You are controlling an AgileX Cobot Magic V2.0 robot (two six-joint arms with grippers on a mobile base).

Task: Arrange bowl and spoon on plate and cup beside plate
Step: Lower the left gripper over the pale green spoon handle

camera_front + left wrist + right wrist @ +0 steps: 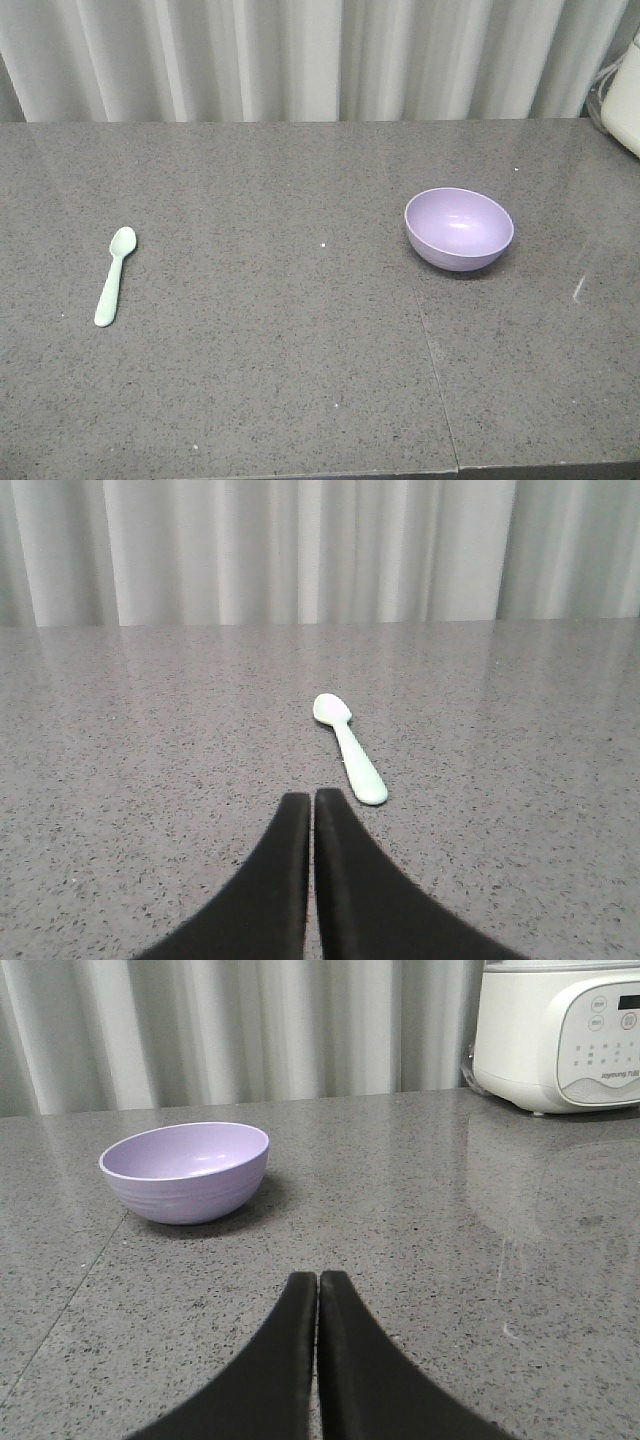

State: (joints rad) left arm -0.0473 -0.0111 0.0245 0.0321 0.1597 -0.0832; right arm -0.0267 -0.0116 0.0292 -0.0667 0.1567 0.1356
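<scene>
Front-facing view: grey countertop [290, 390] bearing bowl [459, 228], curtains [300, 60] behind.

On the table [300, 380], the spoon [115, 275] lies to my left, head away from me. The bowl [459, 228] stands upright, well apart on my right. A cooker [560, 1035] sits behind it at the far right; a curtain [300, 60] hangs behind the table.

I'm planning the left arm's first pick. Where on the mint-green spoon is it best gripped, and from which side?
Probably mid-handle, from straight above, closing across its narrow width. The spoon lies flat on the counter, its slim straight handle pointing toward the left gripper, which is shut and must open first.
</scene>
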